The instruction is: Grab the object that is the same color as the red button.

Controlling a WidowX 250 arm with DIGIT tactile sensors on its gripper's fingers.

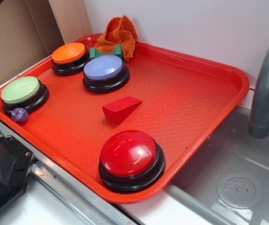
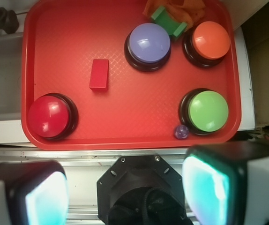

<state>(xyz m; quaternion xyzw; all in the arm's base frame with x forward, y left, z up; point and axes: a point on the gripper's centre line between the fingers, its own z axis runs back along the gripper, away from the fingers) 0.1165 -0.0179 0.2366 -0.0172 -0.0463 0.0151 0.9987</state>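
Observation:
The object, a small matte red wedge block (image 1: 121,108) (image 2: 99,74), lies near the middle of the red tray (image 1: 195,98) (image 2: 69,42). The red button (image 1: 130,158) (image 2: 50,116), a glossy dome on a black base, sits at the tray's near edge. My gripper (image 2: 125,192) shows only in the wrist view, high above and off the tray's edge. Its two fingers (image 2: 208,187) stand wide apart with nothing between them. In the exterior view the gripper is out of frame.
On the tray also stand an orange button (image 1: 69,56), a purple-blue button (image 1: 105,71), a green button (image 1: 22,93), a small purple ball (image 1: 19,115), a green block (image 1: 105,51) and an orange cloth (image 1: 119,33). A grey faucet (image 1: 265,79) and sink (image 1: 237,187) lie right.

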